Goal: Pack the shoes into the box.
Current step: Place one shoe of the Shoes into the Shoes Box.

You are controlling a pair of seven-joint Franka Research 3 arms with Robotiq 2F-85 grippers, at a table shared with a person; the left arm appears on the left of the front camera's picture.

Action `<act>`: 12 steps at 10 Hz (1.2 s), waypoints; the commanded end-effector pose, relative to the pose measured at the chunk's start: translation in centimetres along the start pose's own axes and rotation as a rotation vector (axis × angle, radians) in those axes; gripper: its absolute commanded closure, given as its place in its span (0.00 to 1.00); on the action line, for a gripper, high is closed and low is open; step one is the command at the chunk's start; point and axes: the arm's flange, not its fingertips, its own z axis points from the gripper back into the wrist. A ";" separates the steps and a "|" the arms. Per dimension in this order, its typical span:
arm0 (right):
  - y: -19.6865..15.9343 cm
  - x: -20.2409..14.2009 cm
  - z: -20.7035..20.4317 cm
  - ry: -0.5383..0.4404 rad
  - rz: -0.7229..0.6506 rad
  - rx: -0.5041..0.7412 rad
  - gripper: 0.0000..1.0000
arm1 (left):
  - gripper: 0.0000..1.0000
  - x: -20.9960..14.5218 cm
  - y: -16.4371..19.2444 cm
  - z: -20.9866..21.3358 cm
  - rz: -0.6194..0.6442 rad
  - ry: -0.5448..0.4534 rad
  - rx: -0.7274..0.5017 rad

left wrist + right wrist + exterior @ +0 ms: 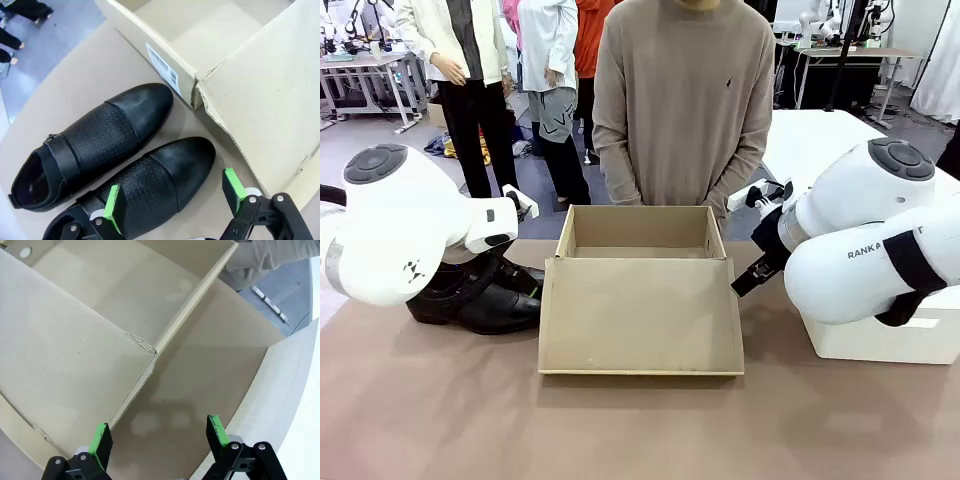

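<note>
The shoes [485, 300] are a black pair lying side by side on the brown table, left of the box and partly hidden by my left arm. In the left wrist view both shoes [95, 145] point their toes at the box [130, 30]. My left gripper [175, 197] is open just above the nearer shoe [160, 180], its green pads on either side of it and not touching. The tan box [640, 232] stands open at the table's middle, its lid flap [640, 315] lying flat toward me. My right gripper [160, 435] hangs open and empty over the table beside the box's right corner [155, 352].
A person in a beige sweater [685, 100] stands behind the box at the far edge. A white rounded block [880, 340] sits on the table under my right arm, and its edge [295, 405] lies close to the right gripper.
</note>
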 end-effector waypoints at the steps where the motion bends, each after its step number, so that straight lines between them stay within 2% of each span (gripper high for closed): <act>1: 0.0 0.0 0.0 0.000 0.000 0.000 0.00 | 0.00 0.0 0.0 0.0 0.000 0.000 0.000; 12: 0.0 0.0 0.0 0.000 0.000 0.000 0.00 | 0.00 0.0 0.0 0.0 0.000 0.000 0.000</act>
